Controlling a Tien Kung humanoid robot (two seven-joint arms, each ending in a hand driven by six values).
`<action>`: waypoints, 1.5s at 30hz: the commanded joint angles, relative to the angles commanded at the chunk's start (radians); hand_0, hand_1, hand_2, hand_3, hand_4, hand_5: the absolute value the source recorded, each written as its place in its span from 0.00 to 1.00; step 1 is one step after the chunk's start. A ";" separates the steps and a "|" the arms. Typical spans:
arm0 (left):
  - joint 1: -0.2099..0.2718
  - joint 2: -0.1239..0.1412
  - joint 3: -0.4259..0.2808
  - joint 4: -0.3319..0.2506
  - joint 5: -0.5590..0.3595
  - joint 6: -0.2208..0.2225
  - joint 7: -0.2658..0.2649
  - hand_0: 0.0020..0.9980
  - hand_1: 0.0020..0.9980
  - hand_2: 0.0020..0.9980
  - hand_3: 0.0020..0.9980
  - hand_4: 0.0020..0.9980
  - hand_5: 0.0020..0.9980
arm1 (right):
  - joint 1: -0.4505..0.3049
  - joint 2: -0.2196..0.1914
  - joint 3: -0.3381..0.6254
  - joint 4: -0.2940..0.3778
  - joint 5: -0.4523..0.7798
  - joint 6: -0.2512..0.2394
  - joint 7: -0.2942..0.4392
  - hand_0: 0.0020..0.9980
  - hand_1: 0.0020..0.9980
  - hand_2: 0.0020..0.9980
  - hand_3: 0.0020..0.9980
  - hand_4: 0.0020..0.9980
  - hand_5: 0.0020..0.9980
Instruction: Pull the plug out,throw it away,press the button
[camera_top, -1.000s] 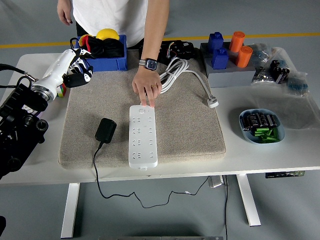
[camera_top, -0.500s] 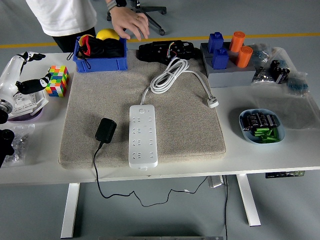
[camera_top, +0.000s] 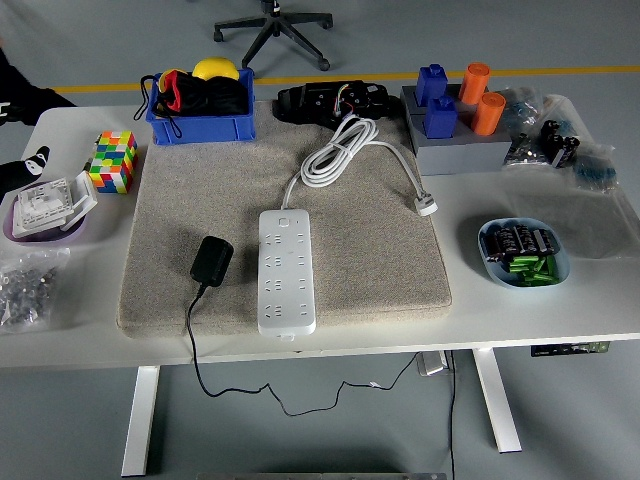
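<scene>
A white power strip (camera_top: 285, 270) lies lengthwise on the grey mat (camera_top: 370, 260), its button (camera_top: 284, 222) at the far end. No plug sits in its sockets. The black plug adapter (camera_top: 211, 260) lies flat on the mat just left of the strip, and its black cable (camera_top: 192, 340) hangs over the table's near edge. The strip's own white cord (camera_top: 335, 160) is coiled behind it and ends in a loose white plug (camera_top: 426, 206). Only a sliver of my left hand (camera_top: 28, 163) shows at the left edge, far from the strip. My right hand is out of view.
Behind the mat stand a blue bin (camera_top: 200, 100), a black gadget (camera_top: 330, 100) and a grey block with blue and orange pieces (camera_top: 455, 115). A colour cube (camera_top: 112, 162), a purple bowl (camera_top: 45, 212) and a screw bag (camera_top: 25, 290) lie left. A battery bowl (camera_top: 523, 250) sits right.
The person's hand left the strip's button end and the person has almost gone from view. My left arm has drawn back to the left edge.
</scene>
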 joint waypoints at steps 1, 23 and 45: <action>0.002 0.000 -0.002 -0.001 0.001 -0.001 0.000 0.89 0.90 0.80 0.80 0.69 0.05 | -0.001 0.001 0.001 0.000 0.001 -0.001 0.002 0.74 0.66 0.65 0.61 0.66 0.48; 0.001 -0.008 0.041 0.011 -0.025 -0.006 -0.010 0.88 0.87 0.79 0.80 0.66 0.06 | 0.021 0.009 -0.007 0.000 -0.011 -0.005 -0.004 0.74 0.66 0.64 0.61 0.66 0.48; 0.070 -0.022 0.047 -0.014 -0.047 -0.008 -0.011 0.87 0.86 0.78 0.80 0.65 0.07 | -0.031 0.026 0.052 0.000 -0.034 -0.023 0.012 0.74 0.66 0.65 0.61 0.66 0.48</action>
